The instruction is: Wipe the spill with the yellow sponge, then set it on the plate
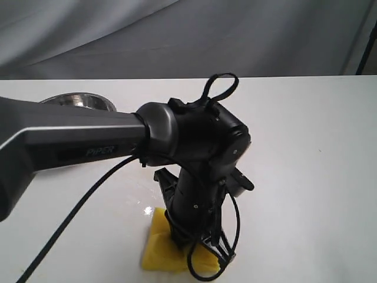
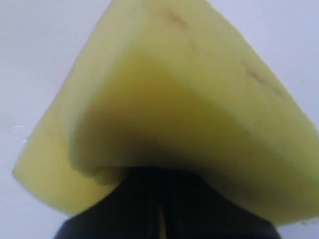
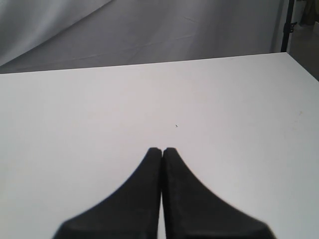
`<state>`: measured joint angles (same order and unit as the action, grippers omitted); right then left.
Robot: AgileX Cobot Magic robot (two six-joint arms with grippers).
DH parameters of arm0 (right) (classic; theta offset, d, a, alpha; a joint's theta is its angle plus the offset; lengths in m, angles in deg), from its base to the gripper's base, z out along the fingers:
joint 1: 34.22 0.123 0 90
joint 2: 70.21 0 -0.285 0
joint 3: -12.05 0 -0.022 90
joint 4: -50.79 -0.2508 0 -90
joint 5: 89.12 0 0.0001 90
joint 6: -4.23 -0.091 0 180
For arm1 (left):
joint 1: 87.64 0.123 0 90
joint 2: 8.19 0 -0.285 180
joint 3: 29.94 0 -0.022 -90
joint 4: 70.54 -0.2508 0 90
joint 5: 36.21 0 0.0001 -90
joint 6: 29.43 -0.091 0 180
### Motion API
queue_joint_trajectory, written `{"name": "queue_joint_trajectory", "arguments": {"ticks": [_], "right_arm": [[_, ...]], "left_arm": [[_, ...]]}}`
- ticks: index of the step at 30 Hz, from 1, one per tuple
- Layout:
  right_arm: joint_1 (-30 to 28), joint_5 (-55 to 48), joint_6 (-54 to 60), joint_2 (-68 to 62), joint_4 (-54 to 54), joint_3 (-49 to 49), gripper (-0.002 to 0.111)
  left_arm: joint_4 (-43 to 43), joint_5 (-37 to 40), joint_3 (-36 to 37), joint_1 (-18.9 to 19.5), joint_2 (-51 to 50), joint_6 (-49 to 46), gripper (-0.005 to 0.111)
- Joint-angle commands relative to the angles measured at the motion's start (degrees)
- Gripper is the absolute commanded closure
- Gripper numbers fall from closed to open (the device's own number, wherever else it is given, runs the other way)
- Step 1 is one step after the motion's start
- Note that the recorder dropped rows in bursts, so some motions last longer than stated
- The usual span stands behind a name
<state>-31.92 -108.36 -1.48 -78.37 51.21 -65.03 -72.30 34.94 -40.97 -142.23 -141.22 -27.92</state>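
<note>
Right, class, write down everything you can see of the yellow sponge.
The yellow sponge is a thick block of bright yellow foam with a few faint brown marks on its broad face. It lies on the white table, low in the exterior view, under the left gripper, whose dark fingers pinch the middle and dent the foam.

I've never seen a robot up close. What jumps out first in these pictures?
A big black arm sweeps in from the left of the exterior view, its left gripper clamped on a bright yellow sponge at the front of the white table. A shiny plate peeks out behind it at the back left.
</note>
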Motion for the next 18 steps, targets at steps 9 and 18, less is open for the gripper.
{"name": "queue_joint_trajectory", "arguments": {"ticks": [9, 18], "right_arm": [[-0.5, 0.9, 0.5, 0.4, 0.1, -0.1, 0.108], [-0.5, 0.9, 0.5, 0.4, 0.1, -0.1, 0.108]], "left_arm": [[-0.6, -3.9, 0.6, 14.1, -0.9, 2.8, 0.107], [-0.3, -3.8, 0.6, 29.3, -0.9, 3.4, 0.107]]}}
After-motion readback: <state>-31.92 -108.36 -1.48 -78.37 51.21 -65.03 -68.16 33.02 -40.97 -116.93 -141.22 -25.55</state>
